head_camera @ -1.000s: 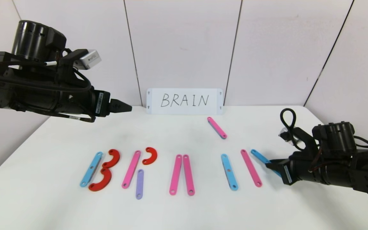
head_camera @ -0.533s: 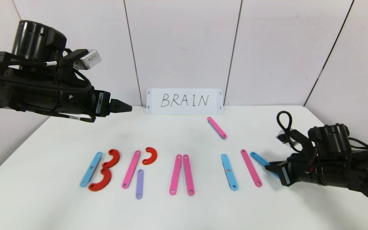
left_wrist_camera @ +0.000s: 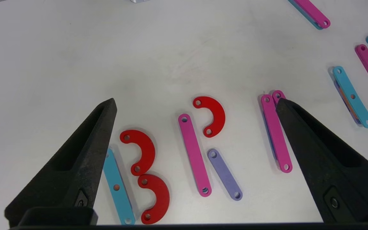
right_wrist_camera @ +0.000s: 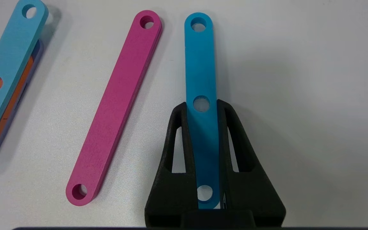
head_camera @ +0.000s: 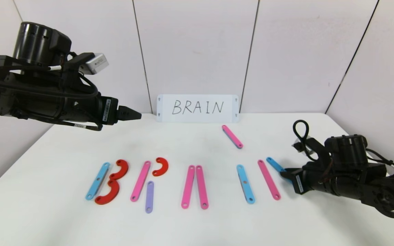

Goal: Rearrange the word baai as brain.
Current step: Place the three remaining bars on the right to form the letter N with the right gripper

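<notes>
The word lies in a row across the table. From the left it has a light-blue strip (head_camera: 97, 181) with two red curves (head_camera: 120, 169), a pink strip (head_camera: 140, 181) with a red curve (head_camera: 161, 166) and a purple strip (head_camera: 149, 196), then two pink strips (head_camera: 188, 187). After those come a light-blue strip (head_camera: 245, 183) and a pink strip (head_camera: 268, 179). My right gripper (head_camera: 283, 174) is shut on a blue strip (right_wrist_camera: 200, 64), low over the table just right of that pink strip (right_wrist_camera: 113, 108). My left gripper (head_camera: 137, 115) is open (left_wrist_camera: 195, 102) and empty, high at the back left.
A white card (head_camera: 197, 108) reading BRAIN stands against the back wall. A spare pink strip (head_camera: 232, 136) stacked on a blue one lies in front of it. The table's right edge is close behind my right arm.
My right gripper has moved left and slightly back with the blue strip, closer to the rightmost pink strip. The left arm has not moved.
</notes>
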{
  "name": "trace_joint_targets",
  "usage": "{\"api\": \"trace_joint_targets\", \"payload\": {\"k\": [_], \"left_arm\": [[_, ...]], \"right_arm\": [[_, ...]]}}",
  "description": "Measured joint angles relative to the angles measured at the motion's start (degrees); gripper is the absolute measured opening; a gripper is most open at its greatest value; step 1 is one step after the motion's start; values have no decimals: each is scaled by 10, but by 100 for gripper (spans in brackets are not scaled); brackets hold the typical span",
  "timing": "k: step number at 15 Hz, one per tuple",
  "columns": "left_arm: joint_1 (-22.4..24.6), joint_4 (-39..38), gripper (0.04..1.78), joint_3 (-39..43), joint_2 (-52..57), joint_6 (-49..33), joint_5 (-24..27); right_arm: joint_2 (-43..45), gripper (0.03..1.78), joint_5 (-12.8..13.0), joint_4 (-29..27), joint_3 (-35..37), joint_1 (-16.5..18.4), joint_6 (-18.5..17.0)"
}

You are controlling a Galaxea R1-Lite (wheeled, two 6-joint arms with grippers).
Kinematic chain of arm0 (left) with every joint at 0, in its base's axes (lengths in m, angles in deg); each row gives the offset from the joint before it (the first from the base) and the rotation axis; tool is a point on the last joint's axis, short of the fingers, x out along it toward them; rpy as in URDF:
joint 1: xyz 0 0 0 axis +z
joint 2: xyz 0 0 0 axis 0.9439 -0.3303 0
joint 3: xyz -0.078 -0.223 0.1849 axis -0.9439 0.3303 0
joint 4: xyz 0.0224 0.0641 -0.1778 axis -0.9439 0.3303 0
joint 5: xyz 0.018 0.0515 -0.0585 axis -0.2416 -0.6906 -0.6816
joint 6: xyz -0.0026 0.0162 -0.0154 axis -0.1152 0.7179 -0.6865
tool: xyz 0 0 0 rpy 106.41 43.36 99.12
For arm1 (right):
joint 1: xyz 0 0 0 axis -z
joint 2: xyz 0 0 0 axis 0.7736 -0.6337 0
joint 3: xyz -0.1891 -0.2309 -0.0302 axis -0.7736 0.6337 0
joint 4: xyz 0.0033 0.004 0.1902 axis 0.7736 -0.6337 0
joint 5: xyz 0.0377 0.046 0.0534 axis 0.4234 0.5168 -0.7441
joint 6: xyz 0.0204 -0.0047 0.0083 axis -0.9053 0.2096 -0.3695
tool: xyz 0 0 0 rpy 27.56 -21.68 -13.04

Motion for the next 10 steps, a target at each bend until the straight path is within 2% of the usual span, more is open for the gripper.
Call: {"api": "trace_joint_targets", "payload": {"k": [10], "left_arm": [[0,1,174,0,0,0,0]], "right_arm": [[2,21,-1,1,9,-6,0]]}}
